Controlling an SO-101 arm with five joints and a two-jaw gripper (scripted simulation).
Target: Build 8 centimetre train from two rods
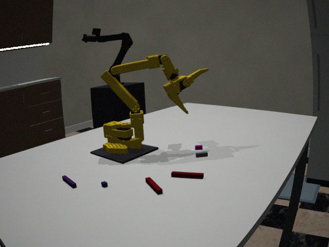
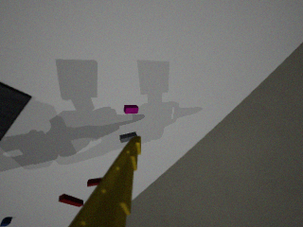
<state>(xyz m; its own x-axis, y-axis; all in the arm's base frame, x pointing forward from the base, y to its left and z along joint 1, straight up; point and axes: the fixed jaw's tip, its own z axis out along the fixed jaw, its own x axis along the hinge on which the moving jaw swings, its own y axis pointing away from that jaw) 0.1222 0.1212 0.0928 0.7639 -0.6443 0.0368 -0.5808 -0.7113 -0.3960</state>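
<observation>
From left to right on the table [image 1: 239,127] lie a purple rod [image 1: 69,181], a blue rod [image 1: 104,183], two red rods [image 1: 153,185] [image 1: 187,174], then a magenta rod [image 1: 198,146] and a grey rod [image 1: 201,154] close together. The gripper [image 1: 195,90] hangs high above, jaws spread fully and holding nothing. Magenta could pair with the far-off purple, but grabbing it risks nudging the grey rod just beside it, perhaps forming a stray train.

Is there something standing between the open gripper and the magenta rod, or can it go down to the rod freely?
Nothing visible blocks it. The gripper hangs open in the air above the table, and the magenta rod lies below it. The grey rod lies close beside the magenta one, apart from it, not over it.
</observation>
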